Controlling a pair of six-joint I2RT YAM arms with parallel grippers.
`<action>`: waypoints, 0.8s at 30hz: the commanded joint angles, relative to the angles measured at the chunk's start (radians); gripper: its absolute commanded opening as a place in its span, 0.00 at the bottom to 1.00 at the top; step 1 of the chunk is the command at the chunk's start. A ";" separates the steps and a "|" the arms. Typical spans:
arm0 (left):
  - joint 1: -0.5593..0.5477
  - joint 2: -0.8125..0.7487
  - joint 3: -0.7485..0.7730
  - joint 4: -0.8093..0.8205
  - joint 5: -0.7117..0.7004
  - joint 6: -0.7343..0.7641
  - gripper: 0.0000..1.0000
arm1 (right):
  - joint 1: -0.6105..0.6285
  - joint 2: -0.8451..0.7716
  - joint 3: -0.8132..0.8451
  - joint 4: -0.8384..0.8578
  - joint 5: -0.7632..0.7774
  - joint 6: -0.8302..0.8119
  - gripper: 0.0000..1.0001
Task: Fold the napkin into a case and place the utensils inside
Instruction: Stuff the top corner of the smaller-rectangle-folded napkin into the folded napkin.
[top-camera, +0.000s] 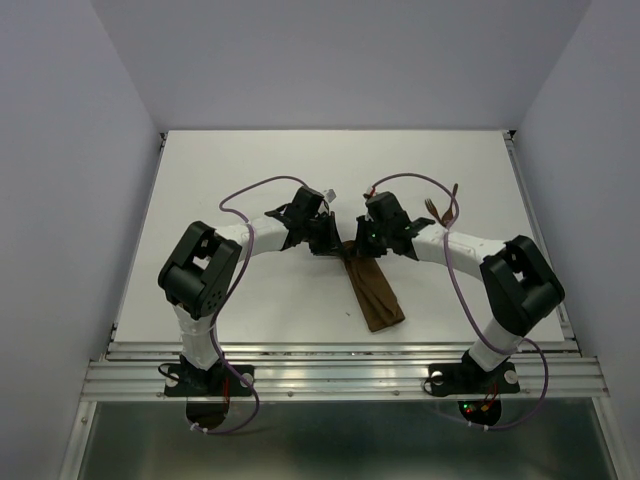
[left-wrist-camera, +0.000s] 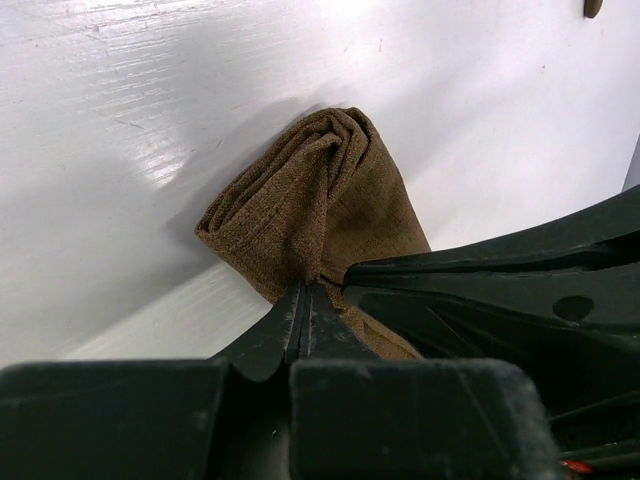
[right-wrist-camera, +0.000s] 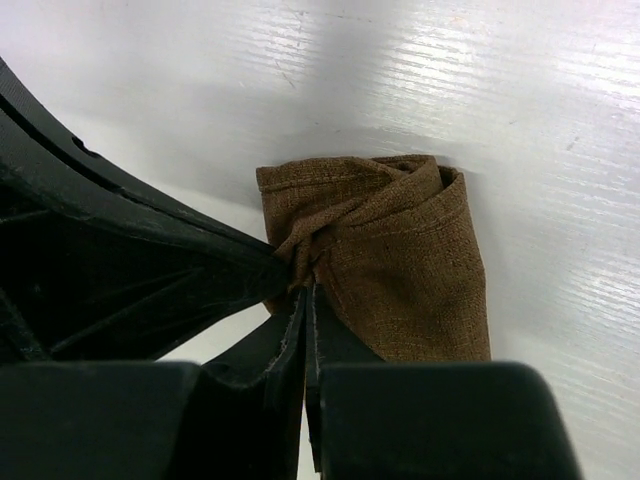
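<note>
**A:** White table seen from above. Where's the napkin?
**B:** Folded into a slanting strip mid-table. My left gripper and right gripper meet at its far end, and the utensils lie off it, back right.
**A:** Left wrist?
**B:** Jaws pressed together on a cloth fold. It looks soft, light and limp, so I'd hold edges, not bulk.
**A:** Right wrist?
**B:** Same tight pinch, plus bunched layers the top view hides

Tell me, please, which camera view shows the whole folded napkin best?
The top external view: the napkin shows nearly its full length there. Each wrist view shows only a close, bunched part, pinched by the left end effector or the right end effector.
</note>
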 joint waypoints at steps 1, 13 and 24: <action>-0.007 -0.032 0.023 0.014 0.023 0.002 0.00 | 0.009 0.023 0.024 0.059 -0.020 0.020 0.04; -0.007 -0.040 0.019 0.014 0.034 0.006 0.00 | 0.009 0.095 -0.003 0.304 -0.073 0.090 0.01; -0.007 -0.050 0.023 0.011 0.035 0.005 0.00 | 0.009 0.130 0.021 0.260 -0.053 0.107 0.01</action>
